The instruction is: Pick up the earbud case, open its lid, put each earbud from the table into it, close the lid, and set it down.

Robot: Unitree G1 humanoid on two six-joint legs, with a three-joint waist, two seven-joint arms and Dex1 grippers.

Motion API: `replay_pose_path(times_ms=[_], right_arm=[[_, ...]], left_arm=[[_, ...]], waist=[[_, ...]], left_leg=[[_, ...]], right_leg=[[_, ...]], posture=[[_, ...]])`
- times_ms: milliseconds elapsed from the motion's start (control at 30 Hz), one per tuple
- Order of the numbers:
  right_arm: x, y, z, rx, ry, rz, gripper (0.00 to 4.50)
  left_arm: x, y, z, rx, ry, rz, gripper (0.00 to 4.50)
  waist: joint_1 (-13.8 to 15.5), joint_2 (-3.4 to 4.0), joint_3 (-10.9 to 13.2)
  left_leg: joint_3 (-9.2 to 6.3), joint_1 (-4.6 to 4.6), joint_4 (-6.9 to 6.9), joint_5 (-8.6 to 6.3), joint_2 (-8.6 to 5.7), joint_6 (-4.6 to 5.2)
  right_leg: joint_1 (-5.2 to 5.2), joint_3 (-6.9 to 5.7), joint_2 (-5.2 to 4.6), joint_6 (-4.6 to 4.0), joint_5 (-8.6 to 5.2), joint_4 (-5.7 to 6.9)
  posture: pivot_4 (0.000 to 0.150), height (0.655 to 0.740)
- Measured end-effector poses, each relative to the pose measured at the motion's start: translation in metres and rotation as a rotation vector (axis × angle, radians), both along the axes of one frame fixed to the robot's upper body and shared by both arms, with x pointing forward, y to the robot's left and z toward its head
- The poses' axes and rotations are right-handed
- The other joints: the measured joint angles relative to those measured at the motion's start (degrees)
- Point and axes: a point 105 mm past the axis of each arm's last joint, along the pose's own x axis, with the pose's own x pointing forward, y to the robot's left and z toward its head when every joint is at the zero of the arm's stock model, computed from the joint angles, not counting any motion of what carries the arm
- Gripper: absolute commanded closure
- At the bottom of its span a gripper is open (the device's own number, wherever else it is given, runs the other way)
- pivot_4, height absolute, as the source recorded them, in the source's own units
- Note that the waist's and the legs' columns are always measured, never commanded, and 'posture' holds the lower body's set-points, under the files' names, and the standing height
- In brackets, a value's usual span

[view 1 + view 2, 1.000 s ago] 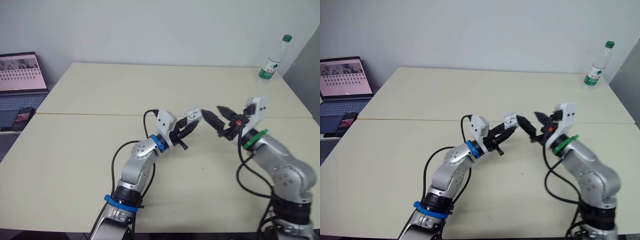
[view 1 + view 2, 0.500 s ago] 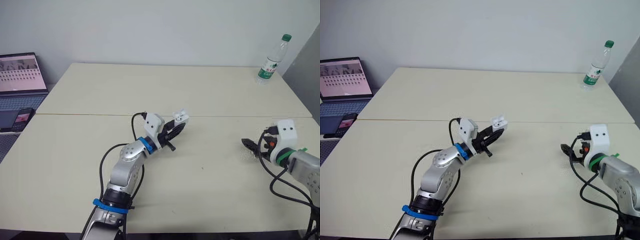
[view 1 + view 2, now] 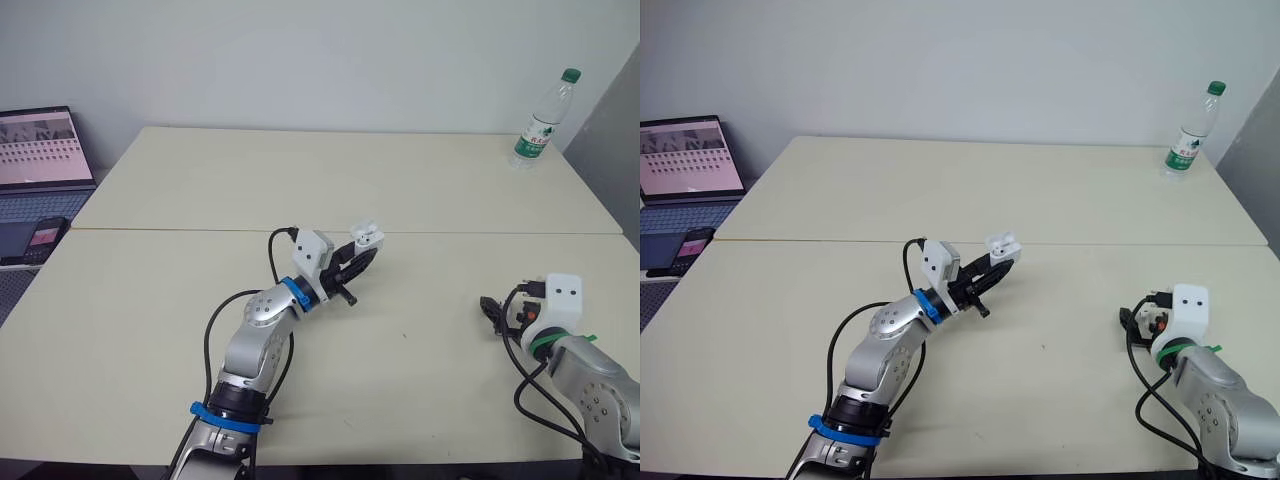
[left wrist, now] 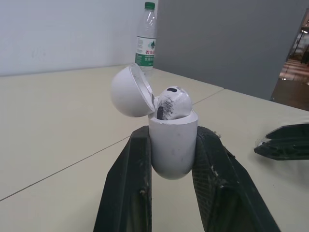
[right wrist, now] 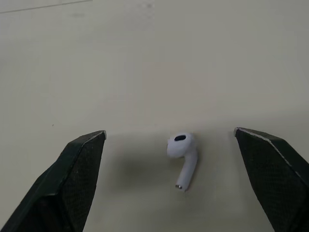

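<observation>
Left hand (image 4: 173,145): its two black fingers are clamped on the lower body of the small white rounded plastic earbud case (image 3: 366,236), one finger on each side. It holds the case above the middle of the pale beige worktop (image 3: 200,300), clear of the surface. The case's domed hinged lid (image 4: 129,92) is swung open and back. One white earbud (image 4: 173,102) sits in the case, its head showing above the rim.

Right hand (image 5: 170,131): spread wide and holding nothing. It is low over the worktop toward the right edge, near the front. The second white stemmed earbud (image 5: 182,152) lies flat on the surface between the two fingers, touching neither.

I judge the task to be a little past halfway. Done:
- case picked up
- lid opened
- first earbud placed in the case

Outstanding:
- grasp the second earbud
- carry it across to the case and seat it
- close the lid
- set the case down
</observation>
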Motion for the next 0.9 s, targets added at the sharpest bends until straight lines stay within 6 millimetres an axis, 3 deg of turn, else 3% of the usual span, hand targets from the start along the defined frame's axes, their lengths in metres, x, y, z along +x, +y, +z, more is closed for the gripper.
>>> replay_pose_path(times_ms=[200,300,467,567,633,700,800,900], right_arm=[[-0.001,0.002,-0.01,-0.03,0.046,0.027,3.23],[-0.001,0.001,-0.01,-0.039,0.047,0.035,4.11],[0.0,0.0,-0.005,-0.061,0.037,0.102,4.1],[0.003,0.003,0.008,-0.125,0.013,0.252,4.1],[0.002,0.008,0.019,-0.207,-0.001,0.427,4.1],[-0.011,0.015,0.02,-0.347,0.037,0.702,4.1],[-0.035,0.021,0.005,-0.467,0.141,1.053,4.1],[-0.041,0.008,-0.006,-0.558,0.231,1.281,4.1]], left_arm=[[0.001,-0.001,0.004,0.002,-0.013,-0.009,3.76],[0.001,0.0,0.004,0.001,-0.012,-0.007,3.76],[0.002,0.0,0.003,-0.002,-0.008,0.004,3.76],[0.002,0.0,0.003,-0.001,-0.008,0.005,3.76],[0.002,0.001,0.003,0.002,-0.009,0.006,3.76],[0.002,0.002,0.003,0.005,-0.008,0.007,3.76],[0.004,0.004,0.002,0.009,-0.005,0.013,3.76],[0.004,0.005,0.001,0.011,-0.004,0.016,3.76]], waist=[[0.0,0.0,0.0],[0.0,0.01,0.0],[0.0,0.01,0.0],[0.0,0.02,0.0],[0.0,0.03,0.0],[0.0,0.02,0.0],[0.0,0.0,0.0],[-0.1,-0.03,0.1]], left_leg=[[0.01,0.0,0.0,0.0,0.01,0.0],[-0.01,0.01,0.0,0.0,0.0,0.0],[0.01,0.0,0.0,0.0,-0.01,0.0],[0.03,0.02,0.0,0.0,-0.03,0.0],[0.02,0.04,0.01,0.0,-0.05,0.01],[-0.05,0.04,0.0,0.0,-0.15,0.01],[-0.09,0.08,-0.01,0.0,-0.3,0.01],[-0.01,0.23,0.04,0.0,-0.42,0.01]], right_leg=[[0.0,0.02,0.0,0.0,0.0,-0.02],[0.0,0.0,0.0,0.0,0.0,0.0],[0.0,0.02,0.0,0.0,0.0,0.0],[0.01,0.04,0.0,0.0,0.0,-0.01],[0.02,0.02,0.01,0.01,0.0,-0.03],[0.06,-0.07,0.06,0.0,-0.01,-0.09],[0.11,-0.1,0.07,0.0,-0.01,-0.13],[0.17,0.12,0.02,0.05,0.02,-0.1]], posture=[[0.15,0.7362],[0.15,0.7362],[0.15,0.7362],[0.15,0.7362],[0.15,0.7362],[0.15,0.7362],[0.15,0.7362],[0.15,0.7362]])
